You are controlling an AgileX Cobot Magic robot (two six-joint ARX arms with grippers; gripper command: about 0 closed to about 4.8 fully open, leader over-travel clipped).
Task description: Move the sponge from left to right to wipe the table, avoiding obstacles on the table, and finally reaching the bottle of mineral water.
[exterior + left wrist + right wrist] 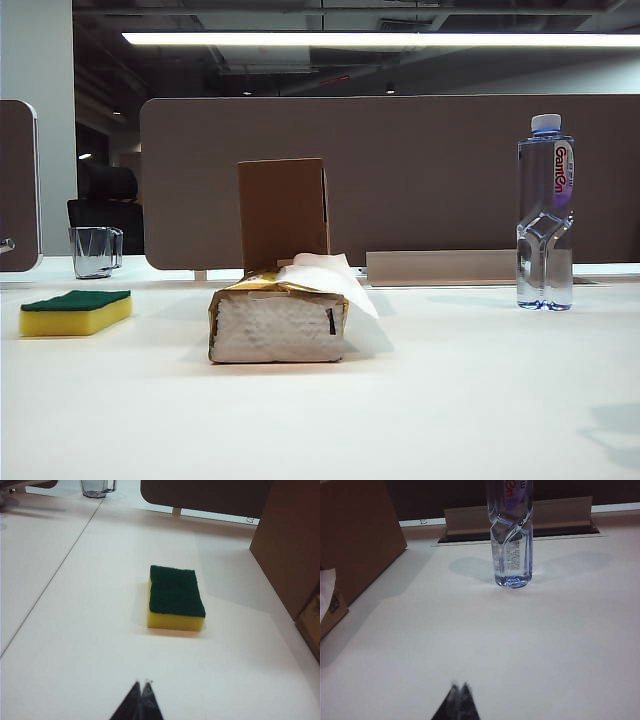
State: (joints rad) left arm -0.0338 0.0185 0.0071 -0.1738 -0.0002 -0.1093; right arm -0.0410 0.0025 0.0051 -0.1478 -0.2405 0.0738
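The yellow sponge with its dark green top lies flat on the white table at the far left. In the left wrist view the sponge sits well ahead of my left gripper, which is shut and empty. The tissue pack, one sheet sticking out, lies mid-table in front of the upright brown cardboard box. The bottle of mineral water stands at the right. My right gripper is shut, empty, and well short of the bottle. Neither gripper shows in the exterior view.
A clear glass mug stands at the back left behind the sponge. A brown partition panel runs along the table's far edge, with a cable tray behind the bottle. The box's side stands beside the sponge.
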